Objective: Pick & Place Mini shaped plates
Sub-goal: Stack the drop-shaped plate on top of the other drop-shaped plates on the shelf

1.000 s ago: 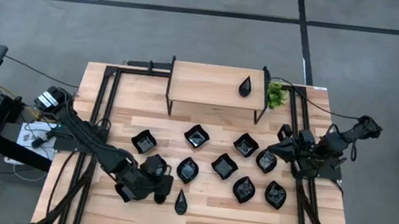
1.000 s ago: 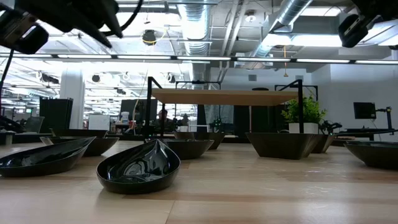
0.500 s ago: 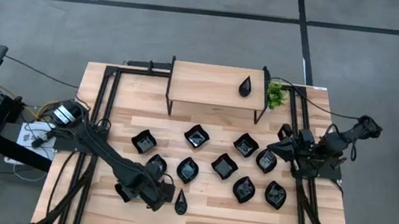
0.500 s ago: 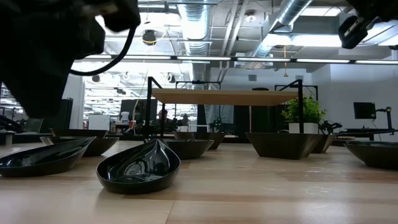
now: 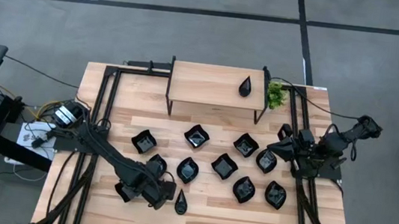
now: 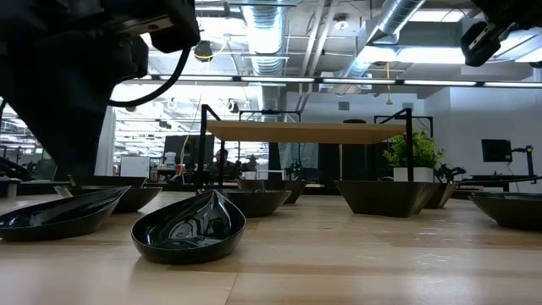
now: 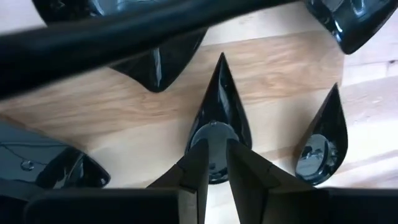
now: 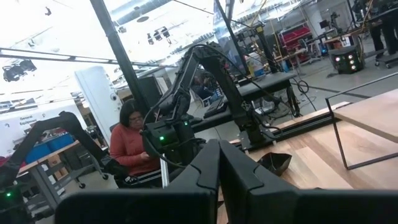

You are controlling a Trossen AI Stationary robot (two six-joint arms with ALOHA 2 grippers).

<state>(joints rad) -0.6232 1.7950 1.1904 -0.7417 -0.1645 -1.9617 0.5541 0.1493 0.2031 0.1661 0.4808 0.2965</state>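
Observation:
Several glossy black mini shaped plates lie on the wooden table (image 5: 106, 207). My left gripper (image 7: 214, 152) points steeply down near the table's front over the round end of a teardrop plate (image 7: 217, 99), its fingers a narrow gap apart. In the high view this gripper (image 5: 162, 194) hides that plate. A second teardrop plate (image 5: 181, 202) lies just to its right. Another teardrop plate (image 5: 245, 85) rests on the small wooden shelf (image 5: 210, 87). My right gripper (image 8: 219, 168) waits shut and roughly level at the table's right side (image 5: 277, 145), holding nothing. My left gripper stands above the teardrop plate's round end (image 7: 214, 134), its fingers pointing down. The fingers themselves cover the rim there, so I cannot tell whether they touch it. The plate lies flat on the table.
More plates (image 5: 223, 165) spread over the table's middle and right. A small green plant (image 5: 275, 96) stands beside the shelf. Black frame rails (image 5: 101, 116) run along both sides. Beyond the table, a person in a red top (image 8: 127, 149) sits among other robot arms.
My left gripper has come down toward the teardrop plate and slightly toward the table's near edge, tipping from a slant to point steeply down. Most of the drop came early in the second. The plates have stayed where they were.

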